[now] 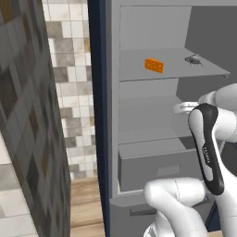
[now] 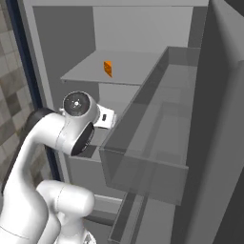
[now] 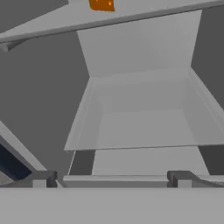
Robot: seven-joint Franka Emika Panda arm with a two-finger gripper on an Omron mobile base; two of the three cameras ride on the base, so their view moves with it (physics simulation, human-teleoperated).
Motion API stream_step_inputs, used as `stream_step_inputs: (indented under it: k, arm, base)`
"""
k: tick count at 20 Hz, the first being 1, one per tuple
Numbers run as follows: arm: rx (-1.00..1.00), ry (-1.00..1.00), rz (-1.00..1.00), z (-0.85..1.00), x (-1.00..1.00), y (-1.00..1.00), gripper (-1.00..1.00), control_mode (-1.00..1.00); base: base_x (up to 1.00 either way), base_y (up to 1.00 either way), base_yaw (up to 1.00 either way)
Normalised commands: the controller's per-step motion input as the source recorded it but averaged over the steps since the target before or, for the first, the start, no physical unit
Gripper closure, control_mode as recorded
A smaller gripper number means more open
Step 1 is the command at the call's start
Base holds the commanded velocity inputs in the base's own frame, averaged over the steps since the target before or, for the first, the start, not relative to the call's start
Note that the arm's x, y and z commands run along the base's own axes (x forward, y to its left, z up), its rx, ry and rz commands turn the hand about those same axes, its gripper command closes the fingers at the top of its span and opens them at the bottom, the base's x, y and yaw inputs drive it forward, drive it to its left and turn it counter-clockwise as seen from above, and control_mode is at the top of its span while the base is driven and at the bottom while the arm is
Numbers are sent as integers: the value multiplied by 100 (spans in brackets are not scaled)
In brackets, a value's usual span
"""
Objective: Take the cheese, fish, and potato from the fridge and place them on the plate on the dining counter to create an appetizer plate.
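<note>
Currently spread wide and holding nothing: gripper (image 3: 112,178), its 2 dark fingertips (image 3: 43,178) low in the hand view, 1 near the lower left, 1 near the lower right. Aimed into the open fridge (image 1: 152,152) at a bare grey shelf in mid frame of that view.

Well above the gripper, at the top edge of the hand view: cheese (image 3: 101,5), an orange wedge, partly cut off by the frame, resting on the upper shelf (image 3: 109,17). Upper middle of the left base view: same cheese (image 1: 153,65) on that shelf, well apart from the fish (image 1: 193,60), small, grey, lying further right near the shelf's far end. Upper left of centre in the right base view: cheese (image 2: 108,68) again, standing near the front of the shelf.

Lower middle of the left base view: closed grey drawer (image 1: 152,169) under the shelves, contents hidden. Centre and right of the right base view: translucent door rack (image 2: 152,157), nothing visible inside. Potato not made out anywhere on the shelves shown.
</note>
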Motion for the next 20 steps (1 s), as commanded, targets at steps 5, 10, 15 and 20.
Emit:
stream_step_inputs:
  k: [5, 10, 15, 20]
  arm:
    - [-6, -3, 2, 29, 47, 0, -100, -100]
    - [-13, -11, 6, 31, 36, 0, -100, -100]
    - [-7, -13, 9, 28, 31, 0, -100, -100]
    - [0, -2, 4, 30, 33, 0, -100, -100]
  base:
    - [0, 0, 0]
    - [0, 0, 0]
    - [0, 0, 0]
    - [0, 0, 0]
